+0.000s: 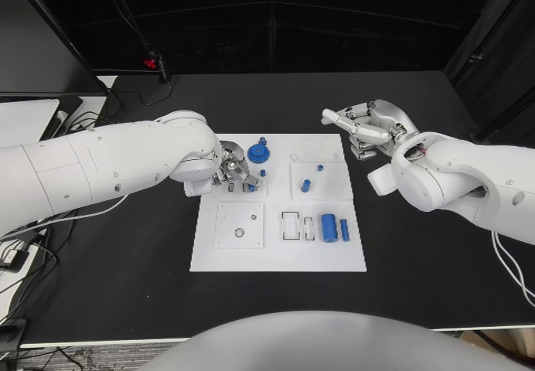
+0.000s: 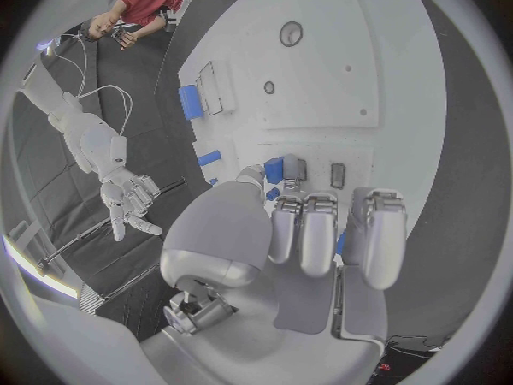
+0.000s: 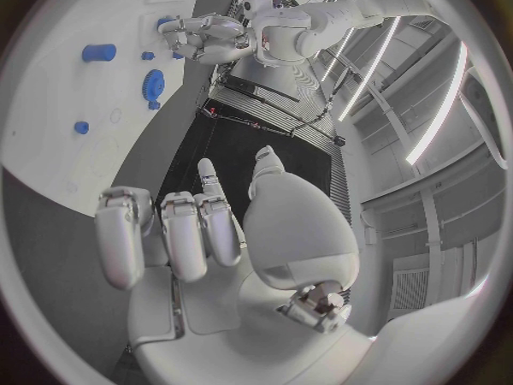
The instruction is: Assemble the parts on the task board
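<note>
The white task board [image 1: 279, 255] lies mid-table. My left hand [image 1: 234, 174] hovers over its upper-left block, fingers curled down, thumb and a finger pinching a small blue peg [image 1: 252, 186] [image 2: 274, 169]. Just behind that hand a blue gear [image 1: 261, 152] [image 3: 154, 85] stands on the board. Two blue pegs [image 1: 305, 185] [image 1: 320, 167] sit in the upper-right block. A thick blue cylinder [image 1: 329, 227] [image 2: 191, 101] and a thin blue pin [image 1: 345, 229] lie at the lower right. My right hand [image 1: 368, 127] [image 2: 128, 201] floats off the board's far right corner, fingers apart and holding nothing.
The lower-left block of the board has two round holes [image 1: 239, 233]. Two pale slots [image 1: 292, 226] sit beside the thick cylinder. Cables and a white device [image 1: 28, 120] crowd the table's left edge. Bare black table [image 1: 434, 278] surrounds the board.
</note>
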Motion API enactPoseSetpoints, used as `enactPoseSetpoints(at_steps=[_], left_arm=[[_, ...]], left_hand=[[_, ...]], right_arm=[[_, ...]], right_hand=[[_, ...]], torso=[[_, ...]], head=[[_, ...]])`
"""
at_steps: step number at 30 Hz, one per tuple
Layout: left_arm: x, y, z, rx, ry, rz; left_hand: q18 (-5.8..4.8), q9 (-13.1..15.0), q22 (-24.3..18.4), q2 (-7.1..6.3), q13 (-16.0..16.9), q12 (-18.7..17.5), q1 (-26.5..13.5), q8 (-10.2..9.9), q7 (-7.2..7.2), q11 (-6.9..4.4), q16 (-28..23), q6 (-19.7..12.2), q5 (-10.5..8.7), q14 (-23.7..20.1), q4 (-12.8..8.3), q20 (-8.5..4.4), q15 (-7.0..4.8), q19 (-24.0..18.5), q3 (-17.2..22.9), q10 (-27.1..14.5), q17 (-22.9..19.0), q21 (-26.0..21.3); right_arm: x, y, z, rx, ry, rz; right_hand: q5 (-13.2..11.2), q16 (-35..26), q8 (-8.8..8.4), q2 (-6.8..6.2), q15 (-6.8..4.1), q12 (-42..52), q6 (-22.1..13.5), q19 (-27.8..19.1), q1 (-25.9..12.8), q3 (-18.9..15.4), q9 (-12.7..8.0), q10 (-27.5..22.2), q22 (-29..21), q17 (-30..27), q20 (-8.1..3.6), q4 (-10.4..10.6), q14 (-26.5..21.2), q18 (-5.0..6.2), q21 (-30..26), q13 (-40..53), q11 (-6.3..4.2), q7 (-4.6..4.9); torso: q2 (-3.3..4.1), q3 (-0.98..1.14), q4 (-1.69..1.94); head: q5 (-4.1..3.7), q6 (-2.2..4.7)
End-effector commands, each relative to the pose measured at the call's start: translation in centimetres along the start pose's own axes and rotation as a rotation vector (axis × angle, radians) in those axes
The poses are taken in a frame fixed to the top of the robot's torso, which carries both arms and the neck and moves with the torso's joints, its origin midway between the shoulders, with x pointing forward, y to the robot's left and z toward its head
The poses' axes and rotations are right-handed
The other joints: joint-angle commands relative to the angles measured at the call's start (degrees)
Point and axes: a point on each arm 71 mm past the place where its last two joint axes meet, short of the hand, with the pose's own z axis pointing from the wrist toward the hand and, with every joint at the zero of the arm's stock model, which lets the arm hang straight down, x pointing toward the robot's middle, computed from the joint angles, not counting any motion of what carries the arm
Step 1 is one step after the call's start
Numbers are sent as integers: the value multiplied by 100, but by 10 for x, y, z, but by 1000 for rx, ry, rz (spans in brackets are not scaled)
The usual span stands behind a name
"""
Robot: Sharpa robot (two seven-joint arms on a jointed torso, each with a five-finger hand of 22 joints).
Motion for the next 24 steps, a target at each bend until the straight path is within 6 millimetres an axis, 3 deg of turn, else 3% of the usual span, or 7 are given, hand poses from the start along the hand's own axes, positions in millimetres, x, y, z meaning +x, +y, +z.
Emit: enactPoseSetpoints(at_steps=[1,4,12,24], left_arm=[[-1,-1,0,10,-6,2],[-1,0,0,13,-7,1],[-3,0,0,24,-19,-7],[-4,8,-7,48,-39,-27]], left_hand=[[-36,43,1508,-10,1489,2,125,-34,-36,-48,5,19,305,610,-1,-42,-51,588,80,612,1509,18],[-36,100,1508,-105,1489,2,282,-61,-47,-57,5,19,458,610,-44,-51,-61,588,180,612,1509,18],[-36,222,1508,-244,1489,2,647,-112,-49,-62,5,38,654,610,-88,-70,-76,588,462,612,1509,18],[-36,260,1508,-312,1489,2,713,-132,-47,-59,5,50,691,610,-79,-72,-76,588,527,612,1509,18]], right_arm=[[0,0,0,0,-1,2],[-1,0,0,2,-3,2],[-1,-1,0,7,-5,1],[-3,-4,1,18,-7,-1]], right_hand=[[33,14,25,22,18,14,-32,313,4,-41,-10,616,1360,1510,12,7,616,-16,0,1508,4,8],[33,14,25,22,18,14,-32,313,4,-41,-10,616,1360,1510,12,7,616,-16,0,1508,4,8],[36,14,27,26,15,14,-40,312,2,-46,-11,616,1360,1510,10,7,616,-16,-1,1508,2,7],[36,14,28,30,14,14,-47,307,0,-49,-13,616,1358,1510,9,8,616,-14,-7,1508,1,7]], torso=[[1,-3,-3],[-3,-7,-12],[-2,-2,0],[-3,4,5]], head=[[0,-1],[-7,-1],[-21,-1],[-16,-1]])
